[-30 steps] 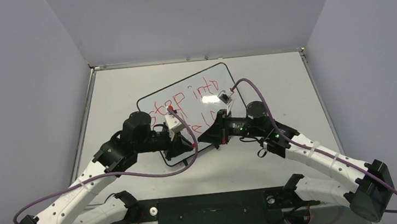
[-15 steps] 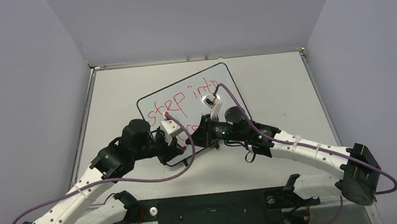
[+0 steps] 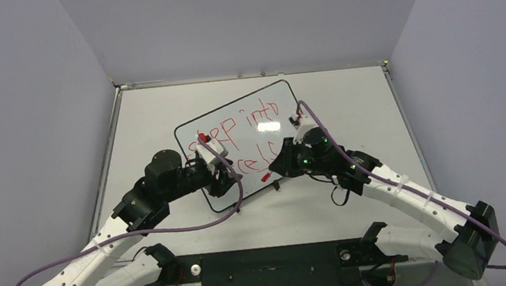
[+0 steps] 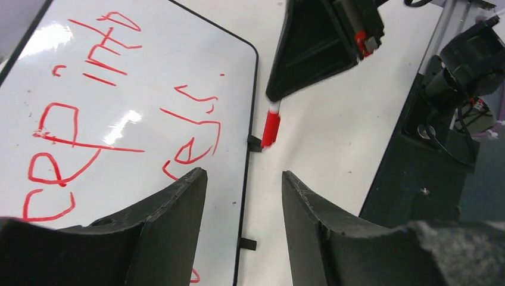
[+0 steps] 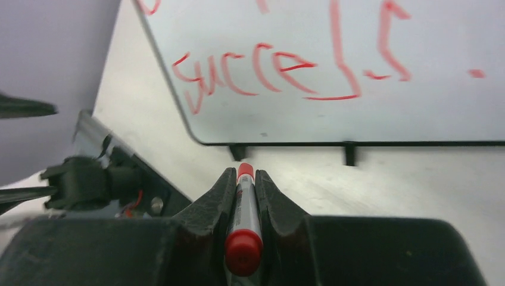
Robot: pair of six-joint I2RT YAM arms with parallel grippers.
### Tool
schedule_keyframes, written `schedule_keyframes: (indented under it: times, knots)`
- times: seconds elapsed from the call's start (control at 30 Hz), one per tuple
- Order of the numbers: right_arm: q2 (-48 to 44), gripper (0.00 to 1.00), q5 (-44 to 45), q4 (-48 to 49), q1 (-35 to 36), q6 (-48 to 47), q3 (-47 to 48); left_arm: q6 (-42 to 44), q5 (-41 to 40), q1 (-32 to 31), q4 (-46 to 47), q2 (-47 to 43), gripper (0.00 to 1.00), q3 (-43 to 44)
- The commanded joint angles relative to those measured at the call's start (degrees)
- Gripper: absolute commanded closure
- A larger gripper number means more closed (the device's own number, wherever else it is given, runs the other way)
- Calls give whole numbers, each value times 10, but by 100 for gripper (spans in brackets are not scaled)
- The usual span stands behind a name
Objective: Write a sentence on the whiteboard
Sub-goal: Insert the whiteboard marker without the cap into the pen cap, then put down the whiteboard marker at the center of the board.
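Note:
The whiteboard (image 3: 277, 96) lies flat and askew on the table, also visible in the left wrist view (image 4: 149, 77) and the right wrist view (image 5: 357, 113). The sentence (image 3: 234, 125) is in red across it, with "succe ss" (image 5: 268, 71) as its lower line. My right gripper (image 5: 245, 174) is shut on a red marker (image 5: 244, 220), whose red end (image 3: 265, 177) points down at the tabletop just off the board's near edge. My left gripper (image 4: 244, 176) stands open and empty over that same edge, a short way from the marker (image 4: 270, 128).
Small black feet (image 5: 350, 154) stick out from the whiteboard's near edge. A black mounting bar (image 3: 268, 260) spans the table's front between the arm bases. Purple cables (image 3: 174, 226) loop off both arms. Grey walls close in the table on three sides.
My left gripper has opened and drawn back to the left, away from the marker. The right arm has shifted a little right, marker still in its grip.

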Motion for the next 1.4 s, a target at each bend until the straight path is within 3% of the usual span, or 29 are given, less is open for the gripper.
schedule_keyframes:
  times: [0.0,0.3,0.5,0.67,0.73,0.77,0.8,0.83,0.9,1.1,1.37]
  knots:
    - [-57,100,93,-122,-68,-39,8,-13,-58,-2,43,-11,53,26]
    - [-119,100,143,-184,-219,-40,-99,-16,-122,-1,39,-26,53,21]
    - [-91,100,163,-190,-321,-21,-148,-16,-162,-1,31,-25,52,23]
    - [-50,100,194,-189,-358,0,-154,-31,-195,-1,23,-23,52,26]
    - [-38,89,207,-189,-368,3,-154,-32,-199,-1,24,-24,52,26]
    - [-31,70,210,-188,-370,3,-154,-32,-201,-1,24,-26,52,25]
    - [-30,59,216,-188,-372,4,-155,-32,-201,-1,24,-26,52,25]
    - [-29,28,219,-185,-373,4,-155,-32,-202,-1,24,-27,52,24]
    - [-32,17,226,-183,-374,4,-155,-32,-203,-1,24,-28,52,24]
    - [-66,14,277,-193,-375,13,-146,-33,-206,0,23,-27,52,24]
    - [-149,12,332,-228,-373,-27,-52,-39,-220,4,23,-25,52,27]
